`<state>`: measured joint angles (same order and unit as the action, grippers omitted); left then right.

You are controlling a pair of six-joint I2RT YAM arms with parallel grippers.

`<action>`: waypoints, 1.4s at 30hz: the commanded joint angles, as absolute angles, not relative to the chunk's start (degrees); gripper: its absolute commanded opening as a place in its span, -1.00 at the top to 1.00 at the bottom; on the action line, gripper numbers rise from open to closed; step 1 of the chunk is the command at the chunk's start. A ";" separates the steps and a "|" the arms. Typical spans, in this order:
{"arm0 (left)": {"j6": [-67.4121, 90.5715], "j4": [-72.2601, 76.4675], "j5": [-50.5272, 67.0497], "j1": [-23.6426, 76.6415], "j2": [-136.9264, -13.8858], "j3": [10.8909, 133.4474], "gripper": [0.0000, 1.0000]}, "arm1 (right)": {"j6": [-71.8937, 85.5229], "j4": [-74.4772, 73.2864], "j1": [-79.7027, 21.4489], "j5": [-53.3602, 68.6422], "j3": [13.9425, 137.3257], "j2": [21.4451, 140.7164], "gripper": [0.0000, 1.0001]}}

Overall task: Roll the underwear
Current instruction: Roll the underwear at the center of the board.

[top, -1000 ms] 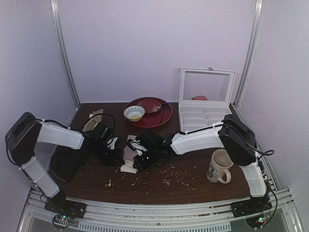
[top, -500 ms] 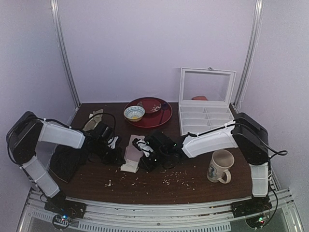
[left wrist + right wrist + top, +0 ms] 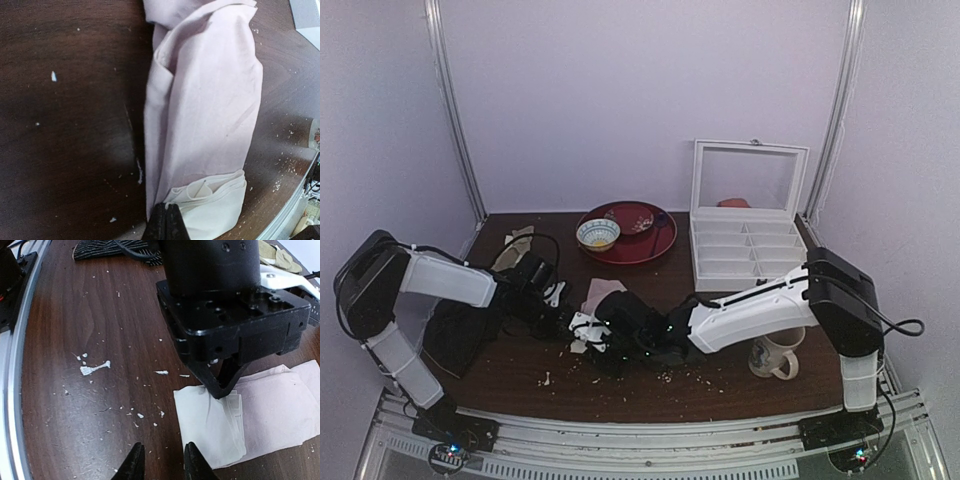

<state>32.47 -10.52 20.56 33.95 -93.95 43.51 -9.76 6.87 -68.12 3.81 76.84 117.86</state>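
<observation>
The underwear lies on the dark wood table as a long folded strip of pale pink fabric. Its whitish waistband is layered at the near end. My left gripper is shut, its fingertips pinching the corner where waistband and pink fabric meet. In the right wrist view the left gripper comes down onto the waistband from above. My right gripper is open just short of the waistband, over bare wood, with nothing between its fingers. From the top, the underwear lies between the two grippers.
A red plate holding a small bowl sits at the back. A white compartment box with its lid up is at back right. A mug stands at right. A black cloth and a beige cloth lie at left. Crumbs dot the wood.
My right gripper has opened and drawn back off the underwear toward the near edge. The left gripper stays shut in place.
</observation>
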 commanded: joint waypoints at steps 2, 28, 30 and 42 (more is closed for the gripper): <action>32.72 -10.29 20.48 33.59 -94.21 43.96 0.99 | -16.44 7.48 -67.84 -0.08 79.58 121.43 0.49; 32.97 -10.72 21.09 33.59 -94.13 44.73 0.98 | -23.10 5.04 -67.75 -2.99 81.74 127.63 0.71; 33.09 -10.78 21.19 33.65 -94.13 44.74 0.98 | -23.14 5.09 -67.75 -3.70 81.44 127.85 0.72; 33.22 -11.26 21.83 33.64 -93.95 45.13 0.96 | -21.11 2.40 -66.94 -3.32 81.41 128.23 1.00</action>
<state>32.93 -10.79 20.86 33.95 -93.93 43.64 -22.70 7.44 -67.81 -3.88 81.60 126.34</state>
